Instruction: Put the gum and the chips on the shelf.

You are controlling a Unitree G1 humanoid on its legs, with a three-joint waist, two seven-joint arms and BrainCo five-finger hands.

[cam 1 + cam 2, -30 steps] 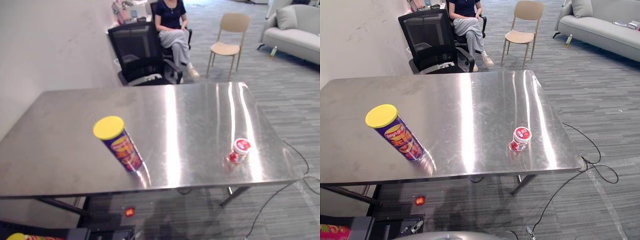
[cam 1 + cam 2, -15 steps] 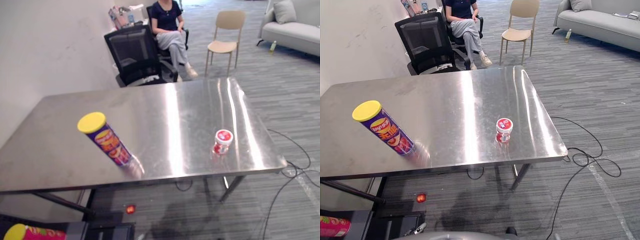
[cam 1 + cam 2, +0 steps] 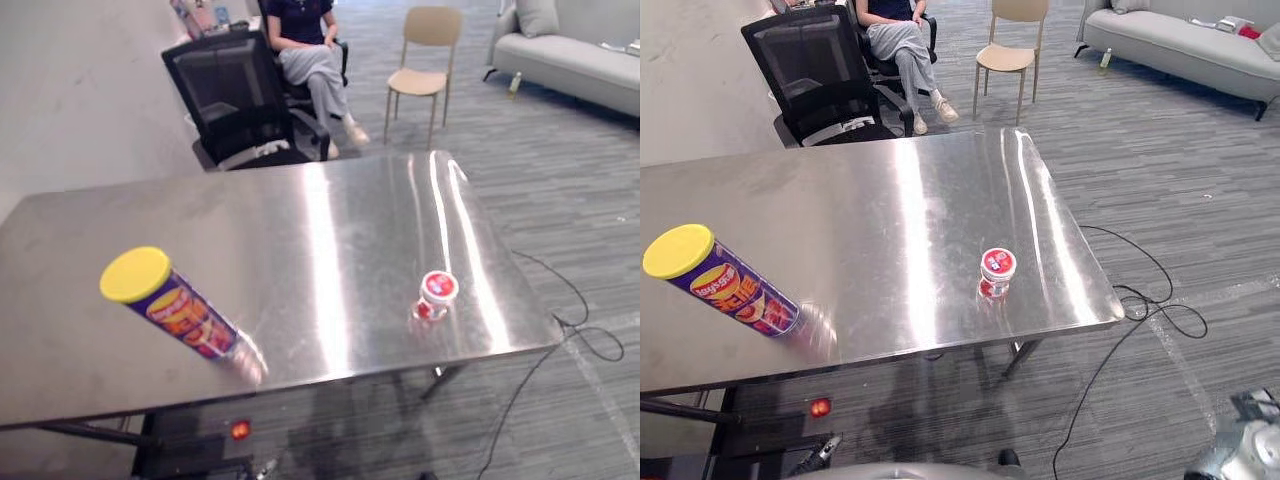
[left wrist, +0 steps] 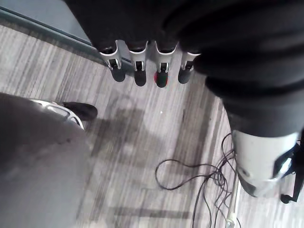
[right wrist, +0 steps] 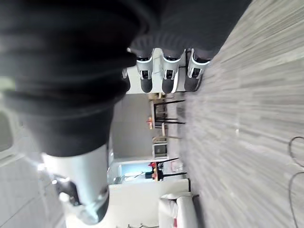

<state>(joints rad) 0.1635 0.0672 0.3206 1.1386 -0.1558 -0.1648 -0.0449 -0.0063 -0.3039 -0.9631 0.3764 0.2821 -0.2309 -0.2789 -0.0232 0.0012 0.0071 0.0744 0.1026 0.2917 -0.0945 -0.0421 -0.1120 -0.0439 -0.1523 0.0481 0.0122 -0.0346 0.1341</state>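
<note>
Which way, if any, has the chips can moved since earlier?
No. The chips can stays at the near edge of the table, left of the gum tub; only the camera shifted.

Black covers, silver fingers
The left robot hand (image 4: 140, 71) and right robot hand (image 5: 167, 78) show black ribbed covers, silver dark-tipped fingers.

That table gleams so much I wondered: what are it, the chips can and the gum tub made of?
Table: looks like brushed steel, by its streaky bright reflections. Chips can: likely glossy printed cardboard, under a yellow plastic-looking lid. Gum tub: probably shiny plastic, red and white; too small to be sure.
</note>
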